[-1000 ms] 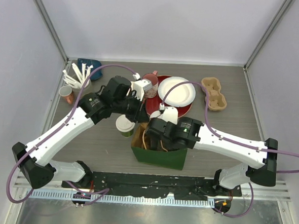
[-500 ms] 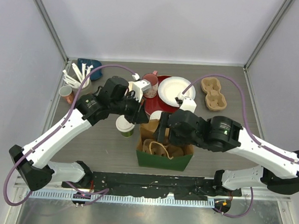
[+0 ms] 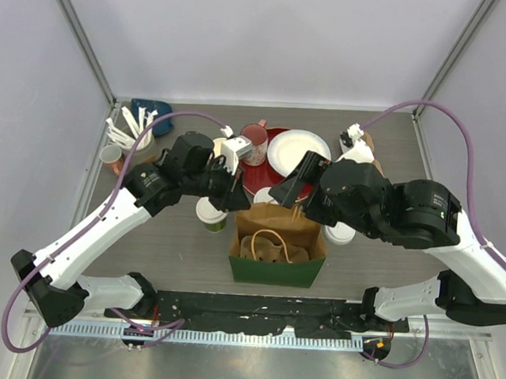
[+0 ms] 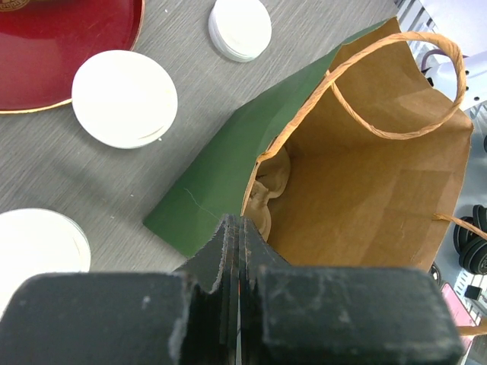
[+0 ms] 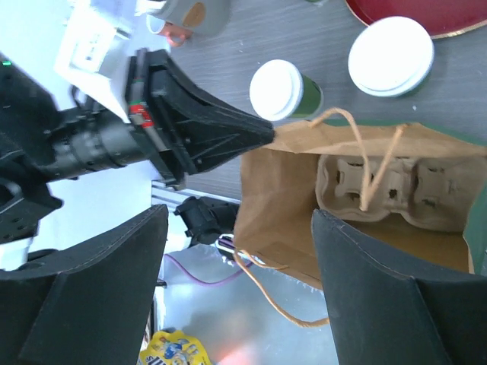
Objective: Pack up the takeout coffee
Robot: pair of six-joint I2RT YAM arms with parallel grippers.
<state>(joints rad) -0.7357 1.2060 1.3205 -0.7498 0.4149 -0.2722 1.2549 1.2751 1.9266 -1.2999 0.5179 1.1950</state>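
Observation:
A green cup with a white lid (image 3: pixel 211 213) stands left of the open green paper bag (image 3: pixel 276 268); it also shows in the right wrist view (image 5: pixel 283 91). A second white-lidded cup (image 3: pixel 265 195) stands behind the bag, by the red plate. A cardboard cup carrier (image 5: pixel 380 186) lies inside the bag. My left gripper (image 3: pixel 238 201) is shut on the bag's left rim (image 4: pixel 259 144). My right gripper (image 3: pixel 292 185) hangs above the bag's far side, wide open and empty, its fingers (image 5: pixel 91 304) framing the bag.
Another white lid (image 3: pixel 340 233) lies right of the bag. A red plate (image 3: pixel 262 180) holds a pink mug (image 3: pixel 254 142) and a white plate (image 3: pixel 298 149). White cutlery (image 3: pixel 123 130) and a small copper cup (image 3: pixel 111 157) sit at the far left.
My right gripper has come up out of the bag. The bag has shifted slightly right. My left gripper stays on the rim.

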